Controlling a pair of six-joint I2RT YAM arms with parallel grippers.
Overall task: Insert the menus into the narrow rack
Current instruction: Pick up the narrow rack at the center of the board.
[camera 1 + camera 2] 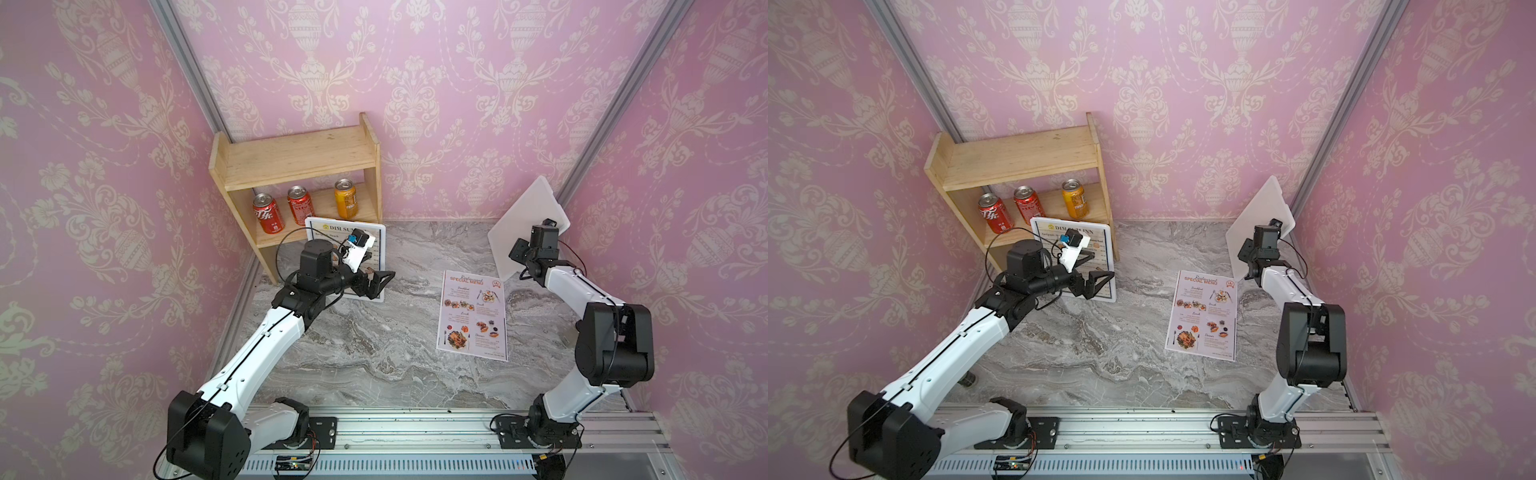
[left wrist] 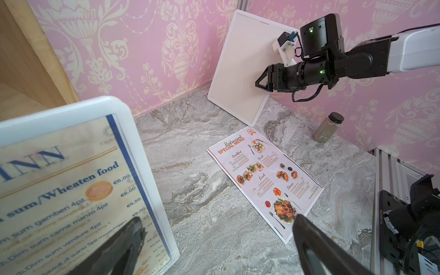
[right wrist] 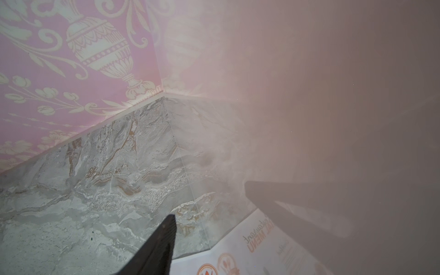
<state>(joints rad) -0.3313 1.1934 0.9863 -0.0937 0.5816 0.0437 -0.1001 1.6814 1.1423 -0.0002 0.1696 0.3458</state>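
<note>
The blue-bordered "DIM SUM INN" menu (image 1: 337,227) (image 1: 1059,227) (image 2: 71,181) stands at the left inside a white flat holder. That holder leans against the wooden shelf. My left gripper (image 1: 380,284) (image 1: 1100,284) (image 2: 217,219) is open beside its lower corner, with one finger in front of its face. The orange "SPECIAL MENU" sheet (image 1: 473,316) (image 1: 1204,316) (image 2: 264,181) (image 3: 262,242) lies flat on the marble. Behind it the narrow rack (image 1: 528,208) (image 1: 1262,208) (image 2: 245,66), an empty white flat holder, leans on the right wall. My right gripper (image 1: 517,253) (image 1: 1246,251) (image 2: 259,82) (image 3: 209,201) straddles its near edge, jaws apart.
A wooden shelf (image 1: 299,162) in the back left corner holds three drink cans (image 1: 268,214). A small dark-capped bottle (image 2: 327,128) stands by the right wall behind the right arm. Pink walls close three sides, and an aluminium rail (image 1: 415,432) runs along the front.
</note>
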